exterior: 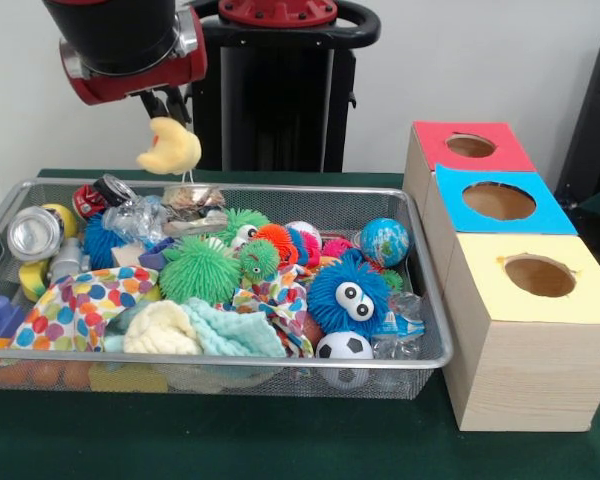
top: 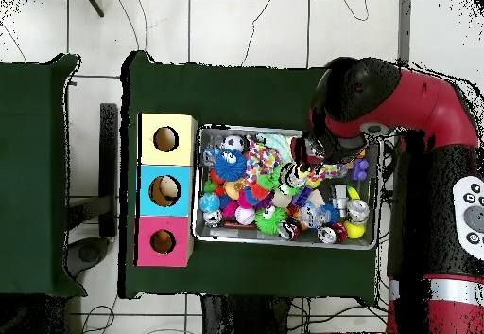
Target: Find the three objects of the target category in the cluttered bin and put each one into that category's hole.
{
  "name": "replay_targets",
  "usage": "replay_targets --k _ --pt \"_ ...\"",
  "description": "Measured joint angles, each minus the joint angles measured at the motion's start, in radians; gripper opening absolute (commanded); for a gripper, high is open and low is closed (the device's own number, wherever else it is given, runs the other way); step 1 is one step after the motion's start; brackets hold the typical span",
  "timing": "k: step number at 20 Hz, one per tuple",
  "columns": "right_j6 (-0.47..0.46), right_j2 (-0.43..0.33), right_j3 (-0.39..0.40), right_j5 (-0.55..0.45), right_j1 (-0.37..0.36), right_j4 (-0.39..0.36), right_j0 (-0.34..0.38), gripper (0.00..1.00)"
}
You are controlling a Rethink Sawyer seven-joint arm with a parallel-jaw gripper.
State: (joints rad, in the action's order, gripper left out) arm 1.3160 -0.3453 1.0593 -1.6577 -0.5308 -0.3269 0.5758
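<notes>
The wire mesh bin (exterior: 280, 362) is full of toys. A crushed can with a shiny round end (exterior: 35, 233) lies at its left end. A red and black can (exterior: 102, 193) lies at the far left rim, and a flattened silver can (exterior: 192, 204) lies just right of it. My gripper (exterior: 168, 108) hangs above the bin, left of its middle, shut on a yellow soft toy (exterior: 170, 148) that is held clear of the clutter. The red-topped box's hole (exterior: 470, 146) is right of the bin, farthest from the camera, and also shows in the overhead view (top: 163, 242). In the overhead view the arm (top: 354, 113) covers the gripper.
A blue-topped box (exterior: 498, 200) and a yellow-topped box (exterior: 540, 276) stand in a row with the red one. The bin holds rubbery spiky balls (exterior: 198, 270), a blue furry ball with eyes (exterior: 348, 295), a small football (exterior: 342, 347), cloths (exterior: 80, 305) and crinkled clear plastic (exterior: 135, 218).
</notes>
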Motion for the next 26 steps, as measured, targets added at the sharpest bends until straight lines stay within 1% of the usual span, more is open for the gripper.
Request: replay_targets --k 8,12,14,20,21,24,26 --pt "0.000 0.000 0.029 0.000 0.025 -0.004 0.006 0.00" --pt "0.000 0.000 0.054 0.001 0.037 -0.005 0.018 0.00" --pt "0.000 0.000 0.085 0.021 0.045 -0.005 0.035 0.00" --pt "0.000 0.000 0.144 0.153 0.066 -0.007 0.077 0.00" --pt "0.000 0.001 0.161 0.212 0.076 -0.008 0.088 0.00" --pt "0.000 0.002 0.172 0.279 0.088 -0.013 0.097 0.00" --pt "0.000 0.006 0.179 0.362 0.101 -0.027 0.098 0.00"
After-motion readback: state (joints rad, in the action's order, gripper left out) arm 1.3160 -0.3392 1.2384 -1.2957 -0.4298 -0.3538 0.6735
